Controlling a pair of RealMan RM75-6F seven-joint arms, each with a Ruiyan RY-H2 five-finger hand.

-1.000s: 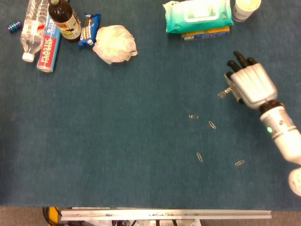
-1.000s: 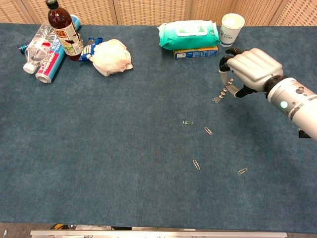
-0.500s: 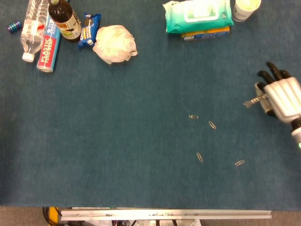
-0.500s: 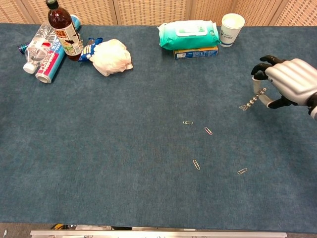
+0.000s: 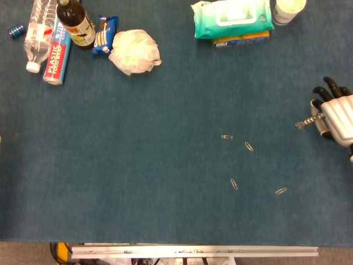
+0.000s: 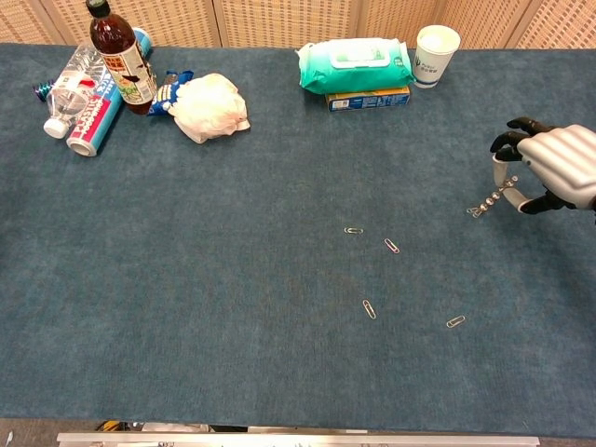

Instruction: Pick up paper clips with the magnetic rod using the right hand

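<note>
The table (image 5: 138,165) is covered edge to edge in dark blue carpet-like cloth. At its 1 o'clock edge lies a teal pack of wet wipes (image 5: 233,17) stacked on a thin yellow-and-blue box (image 5: 241,40), with a white paper cup (image 5: 288,11) just beside them further toward 2 o'clock. At 11 o'clock sits a cluster: a dark brown bottle (image 5: 76,23) standing upright, a clear plastic bottle (image 5: 39,33) lying down, a roll of plastic food wrap (image 5: 56,55) touching it, a blue snack packet (image 5: 104,35), and a white mesh bath puff (image 5: 135,52) just beside the packet.

At 3 o'clock, partly cut off by the frame edge, the right hand (image 6: 554,169) has its dark fingers curled around the magnetic rod (image 6: 503,182). A short chain of paper clips (image 6: 484,206) hangs from the rod's lower end, pointing toward 8 o'clock, above the cloth.

Four loose paper clips (image 5: 249,147) lie flat on the table between 4 and 5 o'clock, well apart from the hand. The left hand appears in neither view.
</note>
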